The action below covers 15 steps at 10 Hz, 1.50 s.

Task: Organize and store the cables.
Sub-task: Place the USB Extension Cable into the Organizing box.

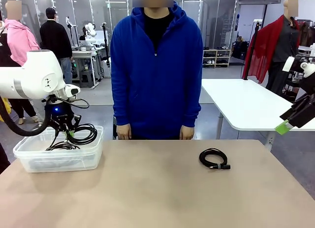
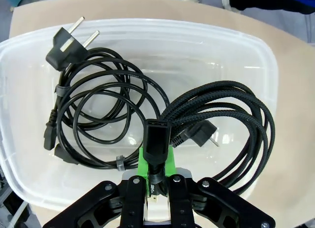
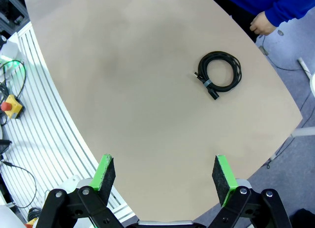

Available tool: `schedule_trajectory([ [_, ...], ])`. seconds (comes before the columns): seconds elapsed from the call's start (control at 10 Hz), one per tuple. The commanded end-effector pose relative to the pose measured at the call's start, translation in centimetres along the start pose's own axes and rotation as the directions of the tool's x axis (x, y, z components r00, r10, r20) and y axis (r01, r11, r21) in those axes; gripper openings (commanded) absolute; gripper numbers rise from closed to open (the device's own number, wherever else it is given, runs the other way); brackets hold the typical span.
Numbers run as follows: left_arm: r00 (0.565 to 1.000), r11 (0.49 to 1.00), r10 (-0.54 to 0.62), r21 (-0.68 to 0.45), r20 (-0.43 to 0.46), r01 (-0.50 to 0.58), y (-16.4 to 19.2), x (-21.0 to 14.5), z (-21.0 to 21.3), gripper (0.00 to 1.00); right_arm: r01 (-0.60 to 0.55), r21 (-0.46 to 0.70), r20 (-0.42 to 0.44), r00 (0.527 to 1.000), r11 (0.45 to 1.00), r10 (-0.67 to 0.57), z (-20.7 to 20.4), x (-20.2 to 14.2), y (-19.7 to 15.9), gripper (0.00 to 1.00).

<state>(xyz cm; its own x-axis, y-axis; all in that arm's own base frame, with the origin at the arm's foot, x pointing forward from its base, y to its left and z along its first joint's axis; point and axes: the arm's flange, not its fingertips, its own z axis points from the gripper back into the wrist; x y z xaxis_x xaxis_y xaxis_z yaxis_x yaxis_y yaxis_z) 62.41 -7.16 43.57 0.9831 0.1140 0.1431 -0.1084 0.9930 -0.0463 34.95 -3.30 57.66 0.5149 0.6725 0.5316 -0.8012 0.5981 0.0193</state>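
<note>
Over on the left, the left pincer (image 2: 156,165) is seen pressed together on the chunky black connector (image 2: 156,139) of a braided black cable (image 2: 238,120), the plug clamped between the green pads (image 2: 167,161). The white left arm (image 1: 29,75) is brought in from the left edge, its wrist turned straight down above a clear plastic bin (image 1: 59,161) at the table's left end. From the clamped connector the braided cable is looped out to the bin's right side, and a two-pin plug (image 2: 197,134) is seen tucked inside the loops. A smooth black cable with a two-pin plug (image 2: 93,112) is laid coiled on the bin's floor, to the left in the wrist view, with its pins pointed at the far rim.

Across the middle, the beige table (image 1: 147,193) is faced by a person in a blue hooded jacket (image 1: 156,70), both hands (image 1: 124,132) lowered at the far edge.

Right of centre, a small coiled black cable (image 1: 213,158) is found lying flat on the table, well apart from the bin and touched by nothing.

At the far right, the right pincer (image 3: 163,175) is held spread wide, with nothing between its pads. The right arm (image 1: 302,110) is raised off the table's right side, the pincer slanted down towards the tabletop, and the coiled cable is framed well ahead of it.
</note>
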Motion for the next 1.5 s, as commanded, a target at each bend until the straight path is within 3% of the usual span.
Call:
schedule_trajectory([
  [0.0, 1.000, 1.000, 0.022, -0.015, 0.008, -0.022, 0.1, 0.5, -0.8, 0.14, -0.008, 0.012, 0.011, 1.000, 1.000, 0.007, 0.0, 0.0, 0.1, 1.00],
  [0.8, 0.998, 0.998, 0.056, 0.015, -0.017, -0.055, 0.2, 0.4, -5.5, 0.14, -0.008, 0.012, 0.011, 1.000, 1.000, 0.007, 0.0, 0.0, 0.1, 1.00],
  [1.0, 0.998, 0.998, 0.061, 0.028, -0.029, -0.060, 0.1, 0.1, -5.3, 0.26, -0.008, 0.012, 0.011, 1.000, 1.000, 0.007, 0.0, 0.0, 0.1, 1.00],
  [1.3, 0.999, 0.999, 0.033, 0.013, -0.019, -0.033, -0.2, -0.3, -3.8, 0.58, -0.008, 0.012, 0.011, 1.000, 1.000, 0.007, 0.0, 0.0, 0.1, 1.00],
  [1.4, 0.999, 0.999, 0.028, 0.019, -0.030, -0.027, -0.7, -0.3, -3.8, 0.63, -0.008, 0.012, 0.011, 1.000, 1.000, 0.007, 0.0, 0.0, 0.1, 1.00],
])
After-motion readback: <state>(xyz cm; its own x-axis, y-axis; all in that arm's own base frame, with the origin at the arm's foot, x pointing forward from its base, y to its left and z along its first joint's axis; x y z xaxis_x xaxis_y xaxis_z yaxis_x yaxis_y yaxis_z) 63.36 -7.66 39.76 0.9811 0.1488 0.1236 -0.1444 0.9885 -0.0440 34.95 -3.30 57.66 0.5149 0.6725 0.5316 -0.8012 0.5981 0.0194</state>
